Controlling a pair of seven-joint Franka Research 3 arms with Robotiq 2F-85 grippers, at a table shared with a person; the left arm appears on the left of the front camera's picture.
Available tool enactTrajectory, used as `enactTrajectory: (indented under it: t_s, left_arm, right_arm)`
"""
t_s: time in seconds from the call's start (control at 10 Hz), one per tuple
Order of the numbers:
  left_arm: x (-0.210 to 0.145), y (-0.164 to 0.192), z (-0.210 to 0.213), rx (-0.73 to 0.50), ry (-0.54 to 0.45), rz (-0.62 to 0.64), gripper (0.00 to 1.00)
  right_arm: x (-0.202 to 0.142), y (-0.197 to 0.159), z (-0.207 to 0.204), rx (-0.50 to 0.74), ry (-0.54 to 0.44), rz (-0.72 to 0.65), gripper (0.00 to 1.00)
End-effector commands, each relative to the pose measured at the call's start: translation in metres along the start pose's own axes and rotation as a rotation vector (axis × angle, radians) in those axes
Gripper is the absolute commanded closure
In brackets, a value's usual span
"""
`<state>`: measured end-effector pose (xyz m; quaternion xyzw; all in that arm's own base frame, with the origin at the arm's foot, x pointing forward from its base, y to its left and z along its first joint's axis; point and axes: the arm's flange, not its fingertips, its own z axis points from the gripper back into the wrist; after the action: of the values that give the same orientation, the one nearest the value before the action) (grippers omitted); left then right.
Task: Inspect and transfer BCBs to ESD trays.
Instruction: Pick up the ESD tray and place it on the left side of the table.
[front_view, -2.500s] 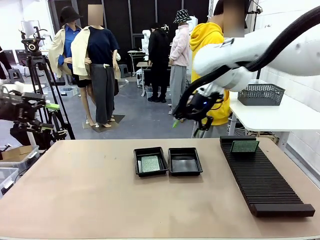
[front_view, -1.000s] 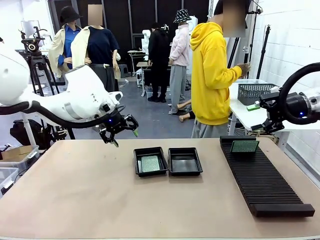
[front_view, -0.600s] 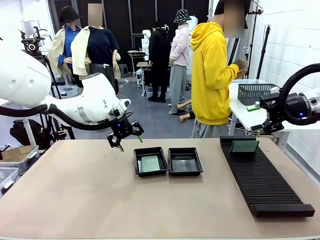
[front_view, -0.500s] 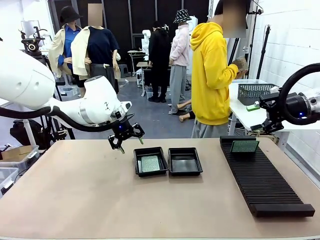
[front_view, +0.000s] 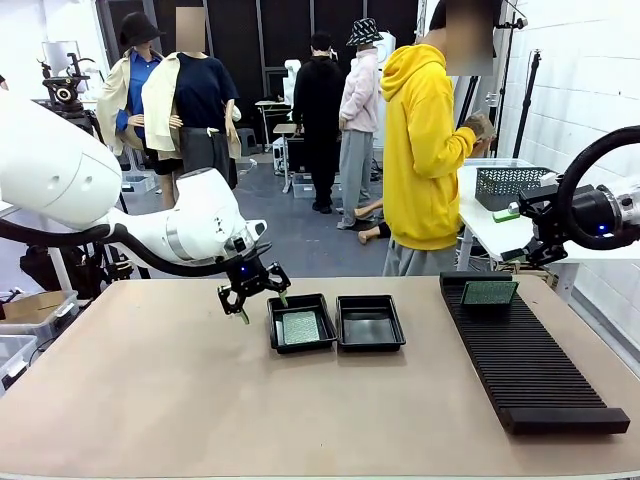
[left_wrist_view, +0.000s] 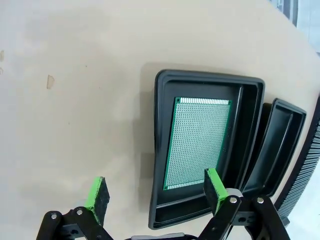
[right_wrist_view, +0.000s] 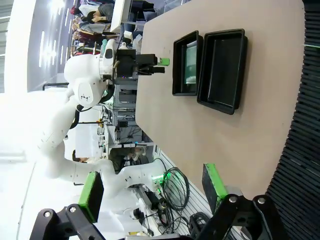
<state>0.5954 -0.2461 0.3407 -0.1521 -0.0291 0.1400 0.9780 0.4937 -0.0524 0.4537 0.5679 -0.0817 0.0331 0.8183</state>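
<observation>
- Left gripper (front_view: 262, 302), jaws apart, empty, hovers at left rim of glossy black tray (front_view: 273, 326) holding flat green circuit board (front_view: 300, 327)
- Second green board (front_view: 489, 292) in ribbed black rack (front_view: 530, 370), well right of tray; right gripper (front_view: 512, 235) there, jaws apart
- Inspection step, likely; next: left gripper down to grasp board in tray

Table (front_view: 150, 400), centre, toward the far edge: left tray (front_view: 272, 325) and right tray (front_view: 370, 322) sit side by side. A board (front_view: 300, 327) lies flat in the left tray. A rack (front_view: 530, 370) runs near to far along the table's right side, with a second board (front_view: 489, 292) standing in its far end. The left gripper (front_view: 263, 308) hangs just left of the left tray. The right gripper (front_view: 510, 235) sits above and behind the rack's far end. A person (front_view: 425, 150) stands behind the far edge, between trays and rack.
</observation>
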Motion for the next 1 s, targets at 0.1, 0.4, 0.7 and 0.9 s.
enactTrajectory:
  t_s: [0.1, 0.4, 0.7, 0.9]
  left_arm:
    - [-0.008, 0.003, -0.012, 0.020, 0.011, -0.023, 0.00]
    - [-0.007, 0.005, -0.020, 0.010, -0.008, -0.081, 0.00]
    - [-0.006, 0.000, -0.025, 0.001, 0.000, -0.128, 0.00]
    - [-0.006, -0.001, -0.029, -0.001, 0.017, -0.136, 0.08]
  right_arm:
    - [0.000, 0.003, -0.001, -0.025, -0.001, -0.017, 0.00]
    - [0.000, 0.003, -0.001, -0.025, -0.001, -0.017, 0.00]
    - [0.000, 0.003, -0.001, -0.025, -0.001, -0.017, 0.00]
    - [0.000, 0.003, -0.001, -0.025, -0.001, -0.017, 0.00]
